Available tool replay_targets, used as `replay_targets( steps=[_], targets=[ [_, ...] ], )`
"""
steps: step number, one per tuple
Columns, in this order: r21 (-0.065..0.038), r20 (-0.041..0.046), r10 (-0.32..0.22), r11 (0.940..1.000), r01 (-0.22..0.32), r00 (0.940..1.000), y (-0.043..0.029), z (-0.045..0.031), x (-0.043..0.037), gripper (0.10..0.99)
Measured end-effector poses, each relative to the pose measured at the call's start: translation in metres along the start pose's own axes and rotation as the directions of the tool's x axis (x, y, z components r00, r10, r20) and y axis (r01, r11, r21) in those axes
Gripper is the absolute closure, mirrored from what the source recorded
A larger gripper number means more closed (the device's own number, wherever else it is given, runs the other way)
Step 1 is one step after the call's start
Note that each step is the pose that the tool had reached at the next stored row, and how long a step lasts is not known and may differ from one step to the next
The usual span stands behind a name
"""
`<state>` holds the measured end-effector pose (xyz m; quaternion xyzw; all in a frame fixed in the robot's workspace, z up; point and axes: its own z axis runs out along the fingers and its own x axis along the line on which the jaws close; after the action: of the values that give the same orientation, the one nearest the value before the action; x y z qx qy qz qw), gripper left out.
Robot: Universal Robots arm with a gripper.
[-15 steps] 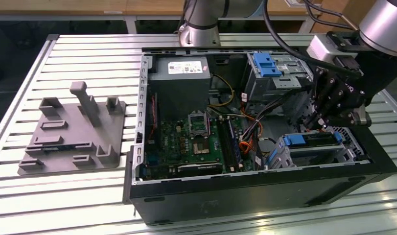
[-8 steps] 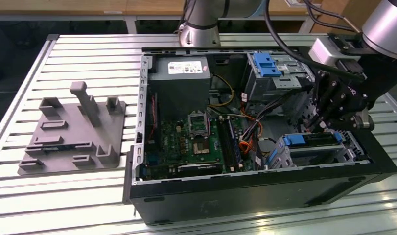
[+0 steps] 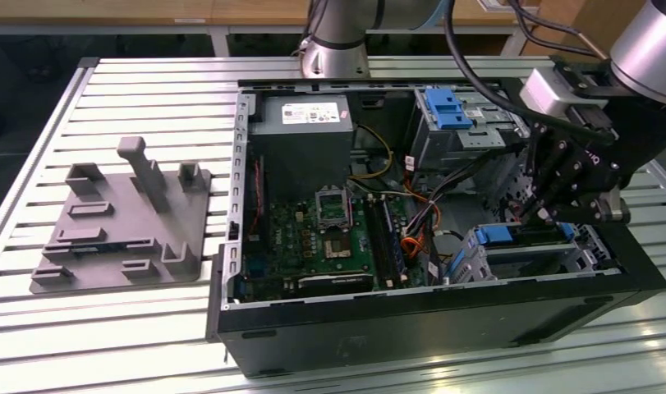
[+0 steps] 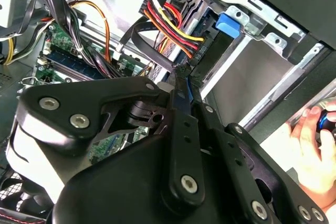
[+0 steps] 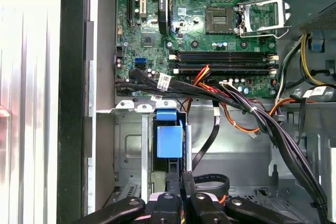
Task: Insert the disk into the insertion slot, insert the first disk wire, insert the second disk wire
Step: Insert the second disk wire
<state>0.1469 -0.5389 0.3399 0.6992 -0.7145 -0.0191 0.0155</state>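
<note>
Disk (image 3: 521, 236), lower right of the exterior view, seated in slot (image 3: 535, 256); blue tab (image 5: 169, 140) showing; gripper (image 4: 184, 73) fingers pinched on a wire plug (image 4: 176, 51) at its end; wire looks limp, plug stiff, best held by its body; open case (image 3: 420, 316) on slatted table (image 3: 146, 90); a person's hand (image 4: 310, 145) nearby.

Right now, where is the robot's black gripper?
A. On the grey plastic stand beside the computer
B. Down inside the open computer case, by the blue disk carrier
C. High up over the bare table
B: in the exterior view the gripper reaches down into the open computer case, right beside the disk with its blue carrier in the metal cage.
</note>
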Motion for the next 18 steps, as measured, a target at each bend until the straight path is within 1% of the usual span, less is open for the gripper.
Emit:
replay_targets(
  steps=[4,5,14,16,18],
  targets=[
    [0.001,0.0008,0.0,1.0,0.0,1.0,0.0,0.0009,0.0001,0.941],
    [0.001,0.0008,0.0,1.0,0.0,1.0,-0.0001,0.0024,0.0012,0.941],
    [0.001,0.001,0.0,1.0,0.0,1.0,-0.0002,0.0033,0.0014,0.941],
    [0.004,0.0032,0.0,1.0,0.0,1.0,-0.0001,0.0034,0.0014,0.941],
    [0.011,0.0062,0.0,0.9999,0.0,1.0,0.0009,0.0036,0.0014,0.941]
  ],
)
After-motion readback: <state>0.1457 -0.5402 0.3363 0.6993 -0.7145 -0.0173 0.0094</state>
